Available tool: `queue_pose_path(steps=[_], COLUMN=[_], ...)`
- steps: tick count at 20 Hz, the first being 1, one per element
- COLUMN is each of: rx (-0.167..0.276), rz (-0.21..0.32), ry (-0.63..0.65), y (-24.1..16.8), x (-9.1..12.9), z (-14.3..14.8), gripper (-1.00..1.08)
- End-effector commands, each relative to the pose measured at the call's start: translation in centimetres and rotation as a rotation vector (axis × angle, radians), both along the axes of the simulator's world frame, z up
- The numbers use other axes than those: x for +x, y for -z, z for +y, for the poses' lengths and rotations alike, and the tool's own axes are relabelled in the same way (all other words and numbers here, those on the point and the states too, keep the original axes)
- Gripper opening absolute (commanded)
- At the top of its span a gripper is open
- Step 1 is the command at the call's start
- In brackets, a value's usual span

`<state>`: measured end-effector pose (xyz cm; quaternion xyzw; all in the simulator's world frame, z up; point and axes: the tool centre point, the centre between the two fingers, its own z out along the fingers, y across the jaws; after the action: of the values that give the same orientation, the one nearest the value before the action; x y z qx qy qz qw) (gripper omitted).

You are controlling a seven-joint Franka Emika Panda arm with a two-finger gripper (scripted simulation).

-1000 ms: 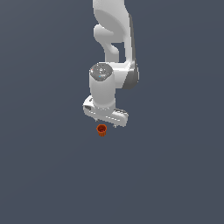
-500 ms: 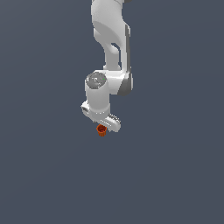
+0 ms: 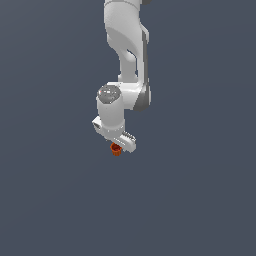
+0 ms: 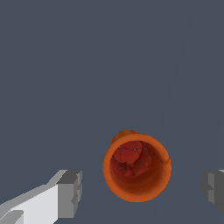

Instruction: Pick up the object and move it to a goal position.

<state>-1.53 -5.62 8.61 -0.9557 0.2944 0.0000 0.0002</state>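
Between the two grey pads of the tool [image 4: 142, 192] the object [image 4: 136, 167] is sitting, and it is not touching either of them. On each side a strip of the dark grey tabletop [image 4: 65, 65] is showing between the object's rim and the nearest pad [image 4: 70, 194], so the tool is standing spread wide, gripping nothing. The pad on the white finger is lying a little nearer to the object than the other pad, which is only partly showing at the border of the wrist view.

Seen from the exterior view, the object [image 3: 116, 149] is peeking out just under the tool [image 3: 119, 142], at its lower edge, and the tool's white body is covering its upper part. The white arm [image 3: 126, 40] is coming down from above the tool.

The object is looking like a small orange cup with a round, thick rim. Its hollow inside is a darker red, with an uneven, rough bottom. The wrist camera is looking almost straight into its opening, and only a little of its outer wall is showing beyond the rim. It is much smaller than the tool.
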Motion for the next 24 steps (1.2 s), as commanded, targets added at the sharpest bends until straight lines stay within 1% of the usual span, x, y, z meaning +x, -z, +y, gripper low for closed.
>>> queue_pose_path(steps=[1, 9, 14, 15, 24], rx=[0.0, 0.0, 0.0, 0.0, 0.0], rz=[0.001, 0.0, 0.0, 0.0, 0.0], ry=[0.0, 0.005, 0.005, 0.005, 0.005], y=[0.6, 4.2, 4.8, 4.8, 4.8], x=[0.0, -0.1, 0.0, 0.0, 0.0], z=[0.0, 0.0, 0.0, 0.0, 0.0], gripper=[1.0, 1.0, 1.0, -1.0, -1.0])
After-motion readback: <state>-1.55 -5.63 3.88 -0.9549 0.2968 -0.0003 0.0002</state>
